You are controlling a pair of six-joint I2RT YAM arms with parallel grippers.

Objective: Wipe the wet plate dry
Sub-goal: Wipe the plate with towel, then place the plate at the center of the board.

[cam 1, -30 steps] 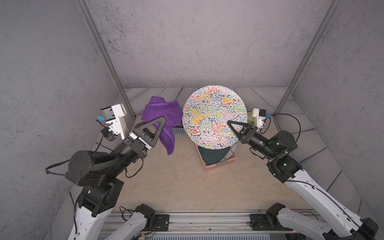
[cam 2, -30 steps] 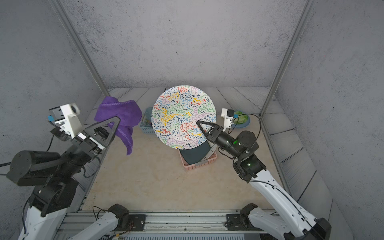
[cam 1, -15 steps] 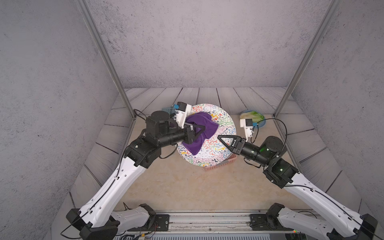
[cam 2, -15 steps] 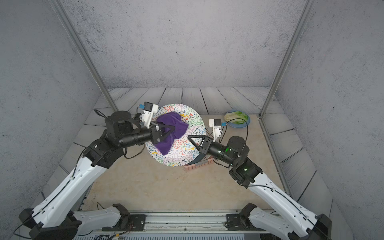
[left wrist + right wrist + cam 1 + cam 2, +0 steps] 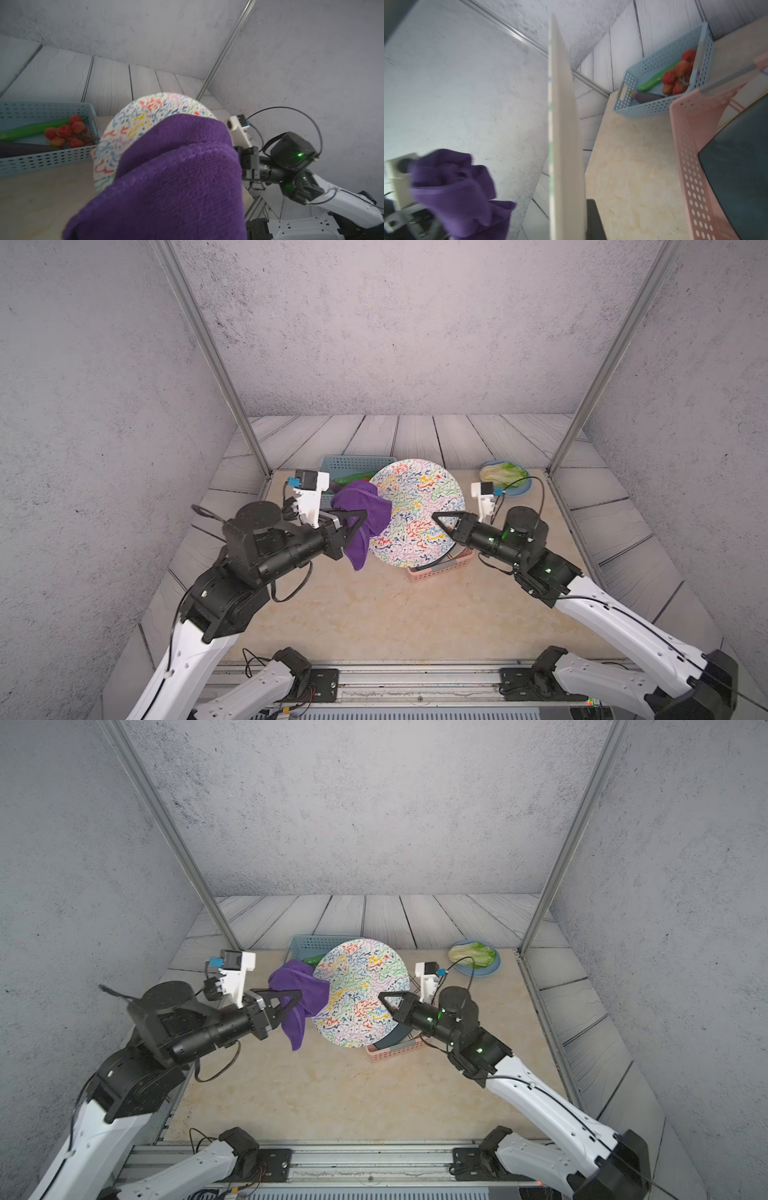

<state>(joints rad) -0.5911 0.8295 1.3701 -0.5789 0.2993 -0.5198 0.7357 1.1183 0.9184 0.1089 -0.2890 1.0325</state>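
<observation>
The round plate (image 5: 415,510) (image 5: 357,990) is held up off the counter (image 5: 374,614), above the pink basket (image 5: 428,572), standing tilted close to on edge. Its patterned face is turned toward the left arm and partly upward, and the right wrist view shows it edge-on (image 5: 562,124). The right end effector (image 5: 444,522) (image 5: 390,1002) is clamped on the plate's lower right rim, one finger lying across the face. That arm rises from the near right, its wrist level and aimed at the centre.

The left end effector (image 5: 353,522) (image 5: 286,998) is closed on a purple cloth (image 5: 365,506) (image 5: 176,176), which hangs bunched at the plate's left edge. In the right wrist view a gap shows between the cloth (image 5: 454,187) and the face. The left arm has its elbow raised, wrist pointing at the plate.

Behind stands a blue basket (image 5: 353,462) of vegetables.
</observation>
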